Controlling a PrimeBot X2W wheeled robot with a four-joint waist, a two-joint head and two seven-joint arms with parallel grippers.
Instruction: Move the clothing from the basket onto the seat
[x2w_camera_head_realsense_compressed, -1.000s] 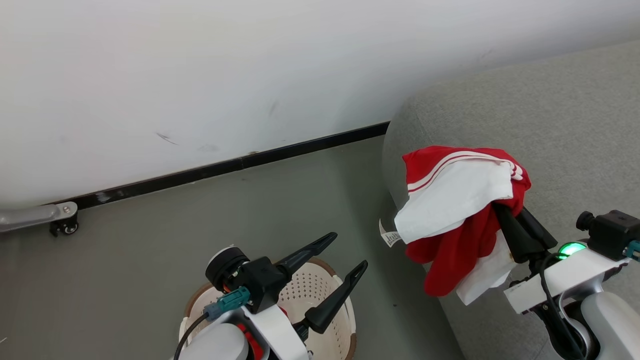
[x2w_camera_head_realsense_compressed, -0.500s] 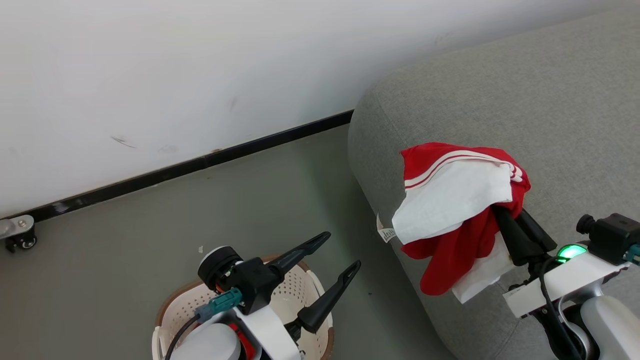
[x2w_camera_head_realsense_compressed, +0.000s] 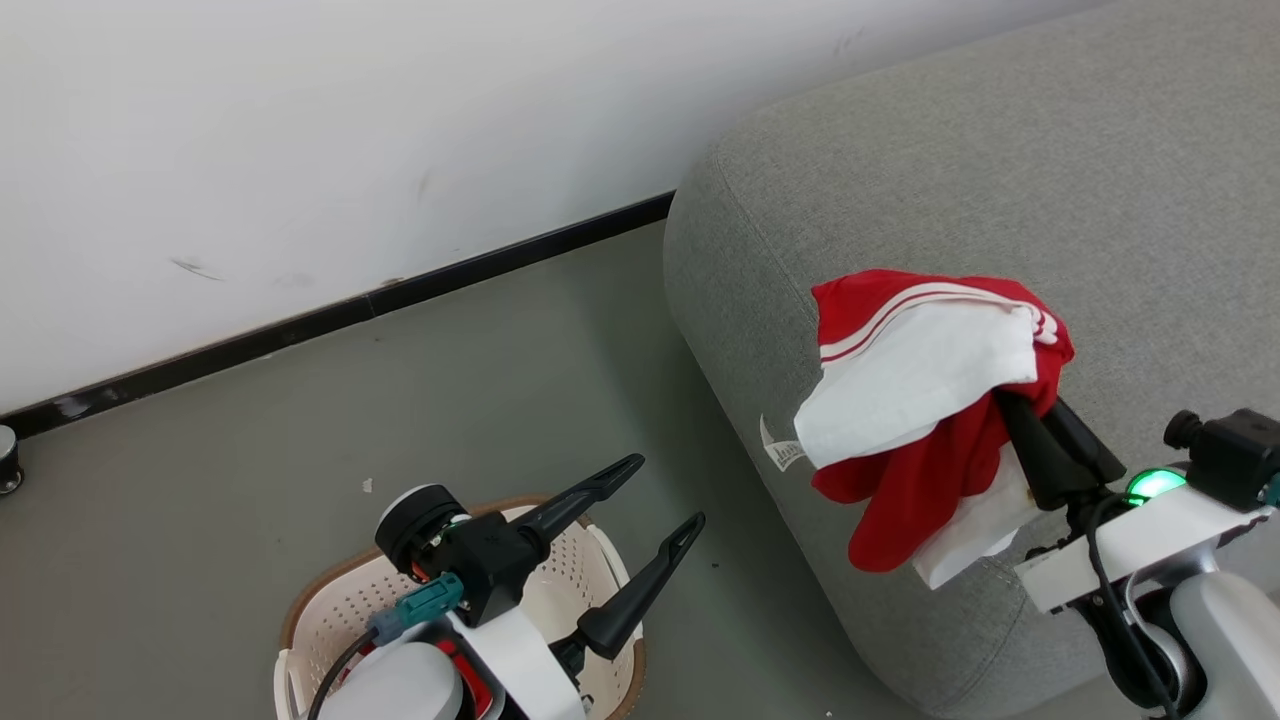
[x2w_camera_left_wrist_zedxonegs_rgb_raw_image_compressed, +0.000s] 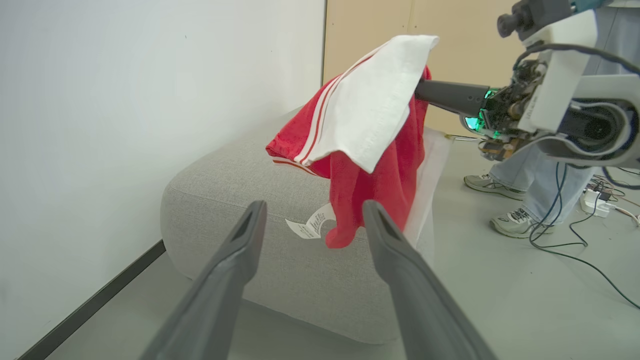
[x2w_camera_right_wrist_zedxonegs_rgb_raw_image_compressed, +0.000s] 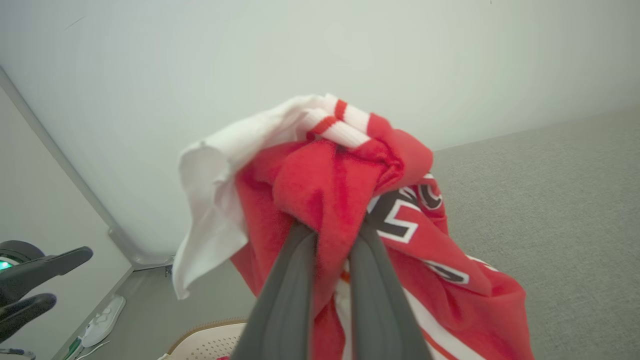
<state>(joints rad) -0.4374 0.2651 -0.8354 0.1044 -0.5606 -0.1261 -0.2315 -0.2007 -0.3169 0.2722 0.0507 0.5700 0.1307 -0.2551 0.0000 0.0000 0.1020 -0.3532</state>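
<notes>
Beside white wall (x2w_camera_head_realsense_compressed: 300, 120), grey seat (x2w_camera_head_realsense_compressed: 950, 170).

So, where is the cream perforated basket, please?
The basket sits lower left in the head view, on the floor behind the left hand, left of the grey fabric sofa.

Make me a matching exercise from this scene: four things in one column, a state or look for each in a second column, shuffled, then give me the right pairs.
Column one
1. left gripper
2. right gripper
3. basket
4. seat

Column two
A. light grey upholstery
B. open, holding nothing
C. cream plastic with perforated sides
D. shut on the clothing

Pairs: 1-B, 2-D, 3-C, 4-A
</notes>
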